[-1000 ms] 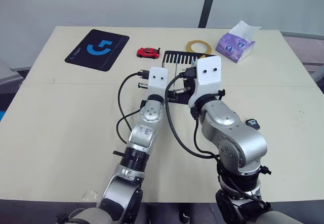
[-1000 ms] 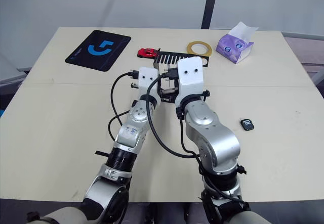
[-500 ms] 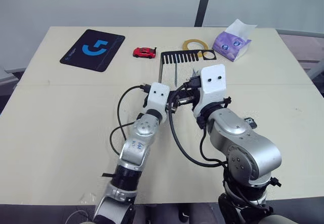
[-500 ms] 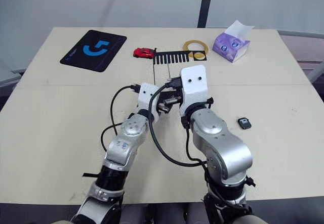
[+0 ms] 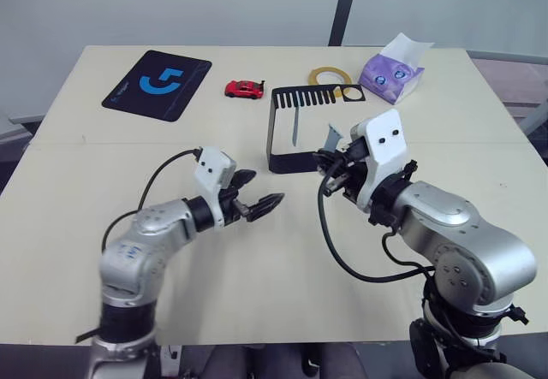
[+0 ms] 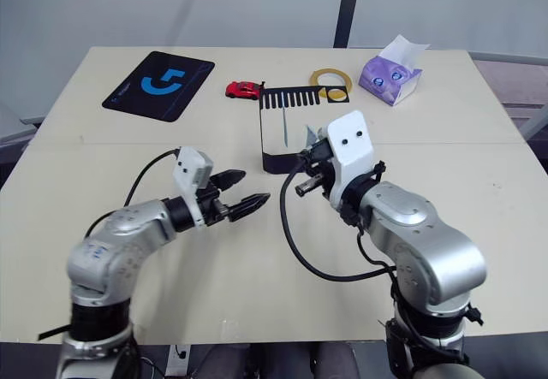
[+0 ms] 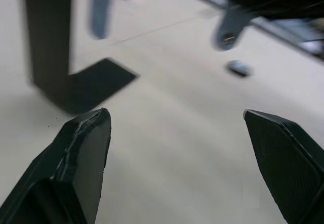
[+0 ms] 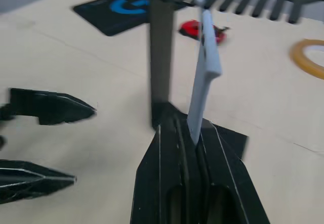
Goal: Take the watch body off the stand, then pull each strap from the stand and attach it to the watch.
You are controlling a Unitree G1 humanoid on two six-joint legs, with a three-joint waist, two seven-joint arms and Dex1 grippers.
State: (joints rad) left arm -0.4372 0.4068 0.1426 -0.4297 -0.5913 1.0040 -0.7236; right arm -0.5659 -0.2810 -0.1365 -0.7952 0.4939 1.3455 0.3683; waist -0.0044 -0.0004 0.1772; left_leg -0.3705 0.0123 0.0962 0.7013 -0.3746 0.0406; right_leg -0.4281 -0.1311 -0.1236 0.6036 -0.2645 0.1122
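Right hand clamped on one pale blue-grey strap beside the stand; left hand empty, fingers apart.

The small black watch body (image 6: 413, 208) lies on the beige tabletop (image 5: 77, 199), under the right arm and well apart from the black bent-metal stand (image 5: 276, 131). One narrow pale blue-grey rubbery strap (image 5: 295, 126) hangs from the stand's comb-like slotted top arm. The right hand (image 8: 195, 133) is pinched shut on the lower end of the other pale blue-grey strap (image 8: 205, 77), just beside the stand's flat base. The left hand (image 5: 259, 199) hovers over bare tabletop near the stand. Behind the stand sit a red toy car (image 5: 244, 89), a yellow tape ring (image 5: 329, 75), a purple tissue pack (image 5: 392, 71) and a black mouse pad with blue logo (image 5: 157, 83).
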